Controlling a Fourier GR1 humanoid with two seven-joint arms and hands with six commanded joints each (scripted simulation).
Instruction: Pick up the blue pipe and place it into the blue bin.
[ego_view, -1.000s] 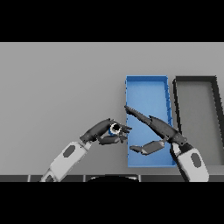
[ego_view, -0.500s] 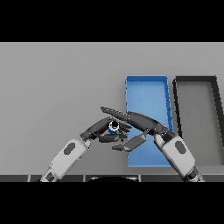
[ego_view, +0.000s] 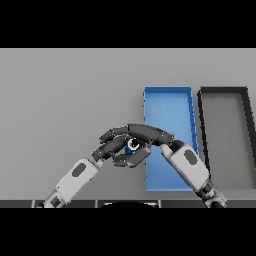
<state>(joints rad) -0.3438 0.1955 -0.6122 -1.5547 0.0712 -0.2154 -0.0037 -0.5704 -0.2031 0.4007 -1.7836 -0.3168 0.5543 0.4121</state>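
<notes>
The blue pipe (ego_view: 132, 145) shows only as a small blue and white end between my two hands, just left of the blue bin (ego_view: 167, 107). My left hand (ego_view: 111, 144) comes in from the lower left with its fingers curled against the pipe's left side. From the lower right my right hand (ego_view: 155, 135) reaches over the bin's left wall, its fingers arched over the pipe and its thumb under it. Most of the pipe is hidden by the fingers. Both hands are above the table near the bin's front left part.
A black bin (ego_view: 225, 125) of the same long shape stands right beside the blue bin, at the far right. The grey table (ego_view: 65, 95) stretches to the left and back.
My right hand has swung left from over the blue bin to the pipe and is closing its fingers and thumb around it. The left hand has stayed almost in place with the pipe.
</notes>
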